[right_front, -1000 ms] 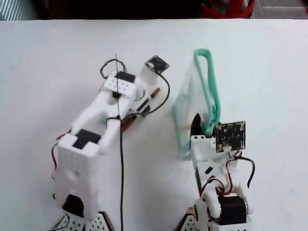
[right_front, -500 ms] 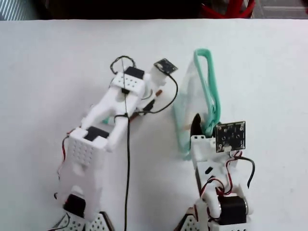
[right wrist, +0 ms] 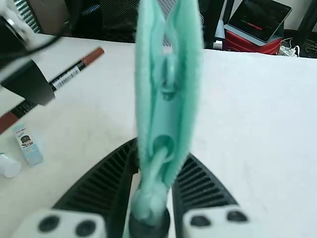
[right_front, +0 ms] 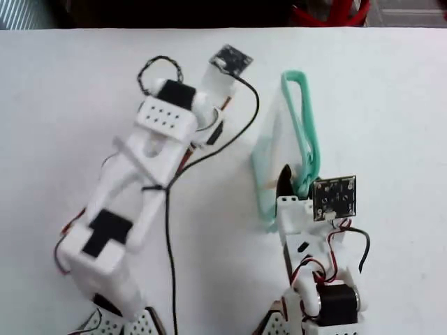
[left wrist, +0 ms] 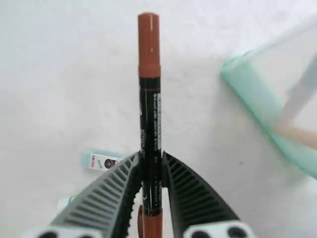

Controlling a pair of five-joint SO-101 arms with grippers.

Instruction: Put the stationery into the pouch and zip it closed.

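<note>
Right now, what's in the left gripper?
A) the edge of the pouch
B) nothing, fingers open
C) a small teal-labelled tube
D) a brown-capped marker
D: in the left wrist view the left gripper is shut on the black barrel of the brown-capped marker. The mint pouch is clamped in the right gripper instead.
</note>
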